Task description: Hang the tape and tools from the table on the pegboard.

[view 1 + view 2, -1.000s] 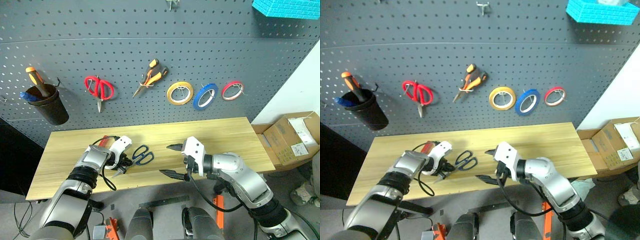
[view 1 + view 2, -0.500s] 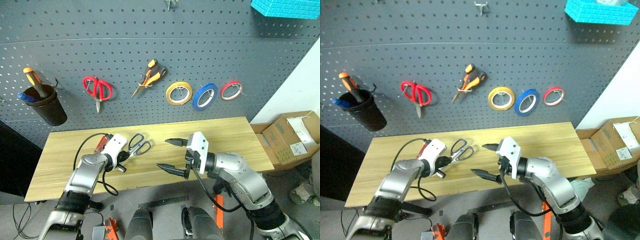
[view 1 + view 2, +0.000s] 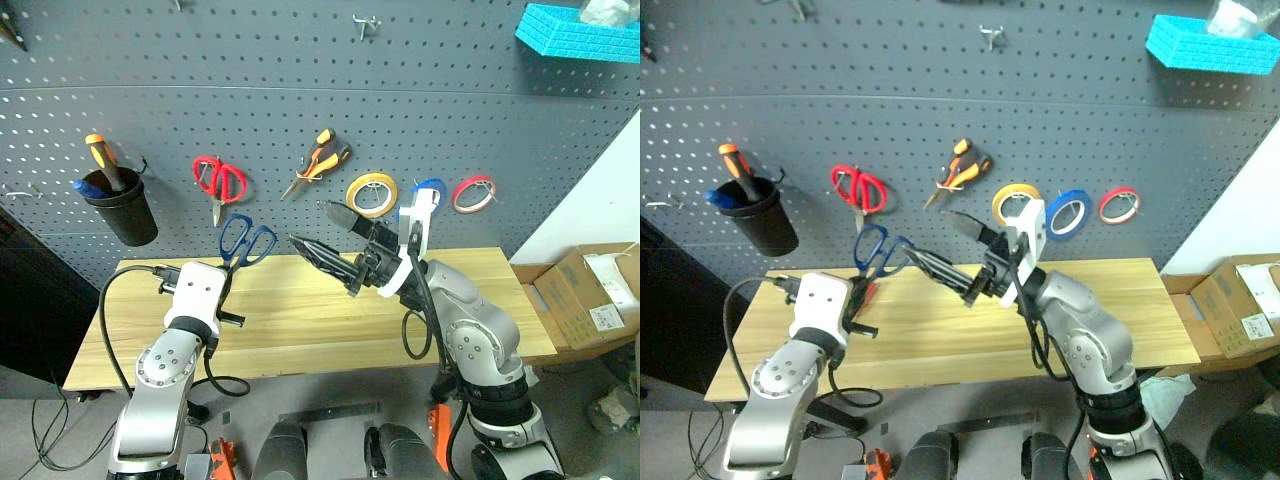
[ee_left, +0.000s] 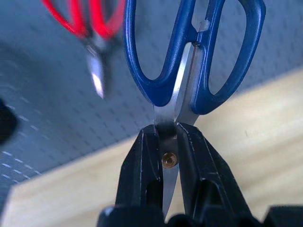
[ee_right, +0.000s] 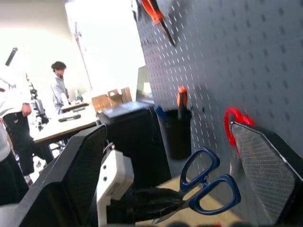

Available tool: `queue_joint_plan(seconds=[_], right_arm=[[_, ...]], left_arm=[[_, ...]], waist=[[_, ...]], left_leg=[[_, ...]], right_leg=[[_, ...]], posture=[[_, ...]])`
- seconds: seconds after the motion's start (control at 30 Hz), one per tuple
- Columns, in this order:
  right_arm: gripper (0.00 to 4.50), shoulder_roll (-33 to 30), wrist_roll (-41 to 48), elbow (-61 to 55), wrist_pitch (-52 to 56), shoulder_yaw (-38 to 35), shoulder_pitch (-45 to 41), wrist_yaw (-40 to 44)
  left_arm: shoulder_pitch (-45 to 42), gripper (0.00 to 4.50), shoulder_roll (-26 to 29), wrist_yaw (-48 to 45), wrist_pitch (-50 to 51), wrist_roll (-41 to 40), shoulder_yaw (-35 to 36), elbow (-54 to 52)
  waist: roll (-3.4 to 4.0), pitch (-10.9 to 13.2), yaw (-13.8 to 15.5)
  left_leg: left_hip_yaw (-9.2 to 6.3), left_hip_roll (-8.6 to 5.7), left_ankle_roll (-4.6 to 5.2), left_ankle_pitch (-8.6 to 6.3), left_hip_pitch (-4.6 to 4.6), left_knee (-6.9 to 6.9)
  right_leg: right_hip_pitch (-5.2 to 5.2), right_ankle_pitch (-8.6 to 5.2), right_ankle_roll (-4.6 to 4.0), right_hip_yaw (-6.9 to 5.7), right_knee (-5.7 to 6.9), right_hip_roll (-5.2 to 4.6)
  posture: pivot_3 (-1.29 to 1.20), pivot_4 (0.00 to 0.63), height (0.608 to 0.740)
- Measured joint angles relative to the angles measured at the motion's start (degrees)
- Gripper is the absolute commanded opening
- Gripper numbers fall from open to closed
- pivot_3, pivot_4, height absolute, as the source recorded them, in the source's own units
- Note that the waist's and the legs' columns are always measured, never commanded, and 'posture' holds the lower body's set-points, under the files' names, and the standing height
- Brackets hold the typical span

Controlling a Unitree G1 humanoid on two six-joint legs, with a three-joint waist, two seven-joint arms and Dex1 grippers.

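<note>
Clamping blue-handled scissors by the blades, left gripper; right gripper spread open; no legible writing.

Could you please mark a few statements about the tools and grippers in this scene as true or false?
1. The left gripper is shut on the blue-handled scissors. True.
2. The right gripper is holding the pliers. False: it is open and empty; the pliers hang on the pegboard.
3. The blue tape lies on the table. False: it hangs on the pegboard.
4. The red-handled scissors hang on the pegboard. True.
</note>
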Motion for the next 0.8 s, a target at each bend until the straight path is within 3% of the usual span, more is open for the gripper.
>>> queue_joint_plan(seconds=[0.33,0.5,0.8], right_arm=[[4.50,-0.9,-2.5,3.8,-1.5,0.0,-1.5,-0.3],[4.50,-1.1,-4.2,4.9,-2.2,0.2,-1.8,-0.4],[4.50,-1.3,-5.2,4.9,-2.7,0.1,-1.8,-1.7]], left_arm=[[-9.0,0.21,0.3,2.8,-2.7,-1.6,3.9,7.7],[-17.6,0.21,3.5,0.1,-3.8,-4.2,5.0,16.3],[-21.9,0.21,4.2,-3.5,-4.6,-7.0,5.1,24.6]], waist=[[-0.02,-1.7,0.9],[-0.19,-2.2,0.9],[-0.22,-2.4,0.9]], left_leg=[[0.01,-0.01,0.00,0.00,0.10,0.06],[0.06,0.01,0.00,0.01,0.15,0.06],[0.05,0.01,0.00,0.01,0.18,0.06]], right_leg=[[0.11,0.04,0.00,0.00,0.07,0.04],[0.18,0.14,0.13,0.01,0.07,0.07],[0.18,0.21,0.24,-0.01,0.14,0.07]], posture=[[0.25,0.017,0.740],[0.23,0.014,0.740],[0.20,0.018,0.740]])
